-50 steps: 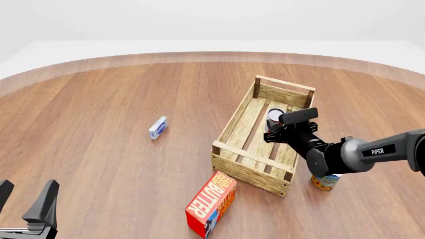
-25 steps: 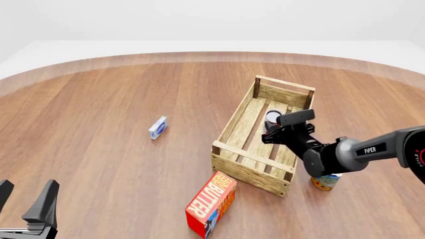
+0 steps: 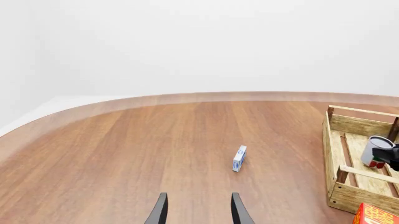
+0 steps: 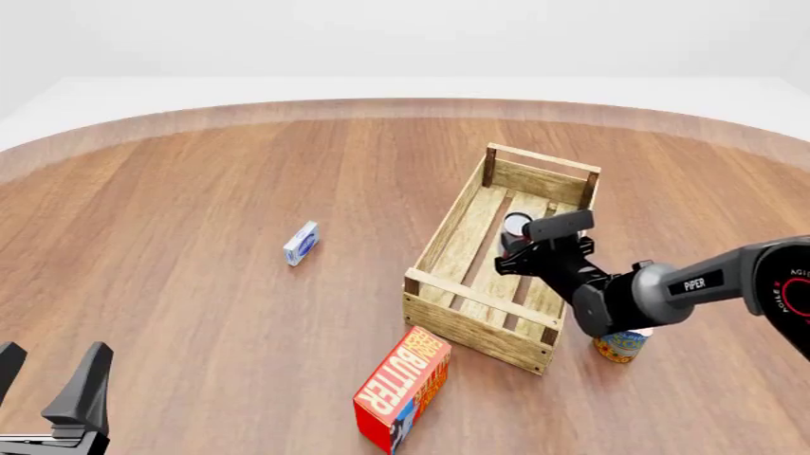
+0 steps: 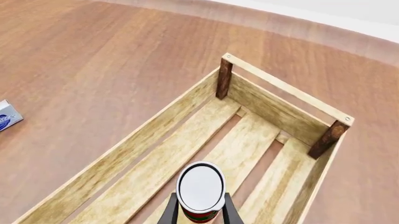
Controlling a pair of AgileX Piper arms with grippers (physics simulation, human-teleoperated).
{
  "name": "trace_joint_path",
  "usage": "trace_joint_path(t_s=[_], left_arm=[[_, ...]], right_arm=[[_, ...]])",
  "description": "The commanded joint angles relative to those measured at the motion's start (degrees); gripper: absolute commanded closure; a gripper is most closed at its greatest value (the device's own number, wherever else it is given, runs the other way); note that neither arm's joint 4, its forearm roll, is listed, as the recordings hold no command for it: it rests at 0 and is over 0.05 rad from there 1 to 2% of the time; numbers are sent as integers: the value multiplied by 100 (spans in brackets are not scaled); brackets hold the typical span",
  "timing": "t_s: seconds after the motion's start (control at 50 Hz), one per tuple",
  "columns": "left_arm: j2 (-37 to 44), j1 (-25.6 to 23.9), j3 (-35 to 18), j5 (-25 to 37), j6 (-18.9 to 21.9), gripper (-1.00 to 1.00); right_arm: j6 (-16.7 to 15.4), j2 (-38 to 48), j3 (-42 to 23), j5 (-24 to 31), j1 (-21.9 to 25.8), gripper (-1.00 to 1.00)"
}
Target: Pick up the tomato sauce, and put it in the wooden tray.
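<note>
counter [image 4: 190, 218]: round-edged brown wood surface that carries everything in view.

wooden tray [image 4: 446, 237]: light slatted crate with dark corner posts, right of centre on the counter, its long side running from near to far and angled a little to the right; its slatted floor and far end wall show in the right wrist view [image 5: 274, 112].

right arm [image 4: 690, 284]: dark, reaches in from the right and crosses over the tray's right wall.

right gripper [image 4: 519, 248]: hangs over the inside of the tray, toward its far half; jaws closed on the sides of the tomato sauce.

left gripper [image 4: 51, 403]: at the near left corner of the front view, well apart from every object; jaws spread apart with nothing between them, seen also in the left wrist view [image 3: 198, 212].

butter box [image 4: 402, 387]: red carton lying on the counter just near of the tray's near end.

blue-labelled can [image 4: 620, 346]: stands on the counter just right of the tray's near right corner, partly hidden by the right arm.

tomato sauce [image 4: 515, 227]: small can with a silver-white top and a red and green label, upright, held between the right jaws inside the tray's walls; whether it touches the slats I cannot tell. The right wrist view shows its top [image 5: 201, 186].

small blue and white box [image 4: 300, 243]: on the counter left of the tray, well apart from it.
</note>
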Motion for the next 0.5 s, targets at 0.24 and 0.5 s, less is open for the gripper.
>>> trace_joint_path(t_s=[0.24, 0.5], left_arm=[[0, 0, 0, 0, 0, -100], [0, 0, 0, 0, 0, -100]], right_arm=[[31, -212, 71, 35, -10, -100], [-15, -361, 113, 144, -27, -100]])
